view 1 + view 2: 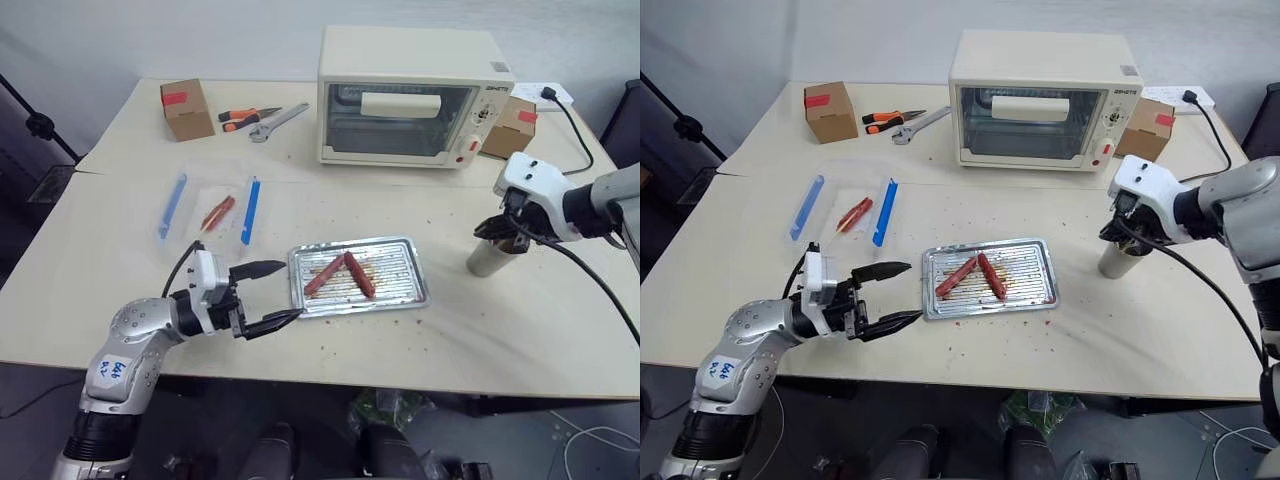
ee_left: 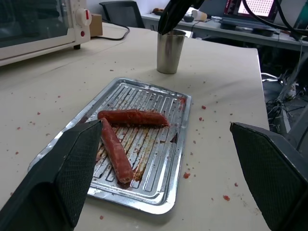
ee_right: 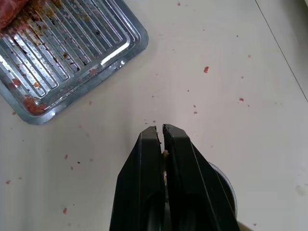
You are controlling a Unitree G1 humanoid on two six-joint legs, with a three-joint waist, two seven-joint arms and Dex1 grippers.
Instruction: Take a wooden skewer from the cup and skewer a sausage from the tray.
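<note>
We see the right tool (image 3: 161, 129) poised over the mouth of the cup (image 1: 490, 256), its two black fingers pressed together with only a hairline gap between them. A pale sliver shows between the fingers in the right wrist view, and it is the wooden skewer, gripped by the tool. The cup stands upright on the counter (image 1: 120, 290), to the right of the tray (image 1: 400, 290) and apart from it.

The left tool (image 1: 270, 293) sits low over the counter just off the tray's left edge, its fingers spread wide and holding nothing, pointing toward the tray. On the tray's ridged, stained bottom lie two sausages whose ends meet in an inverted V. In the left wrist view we take the darker one, lying across the ridges, for the sausage (image 2: 134, 117); the second sausage (image 2: 115, 150) lies slantwise across the ridges, its far end touching the first.

Farther back on the counter we see a clear plastic box (image 1: 210, 195) with blue side bars holding a paler sausage (image 1: 217, 212), a cream toaster oven (image 1: 410, 95), two small cardboard boxes (image 1: 187, 108), a wrench (image 1: 278, 122) and orange-handled pliers (image 1: 245, 117). Red crumbs dot the counter around the tray.
</note>
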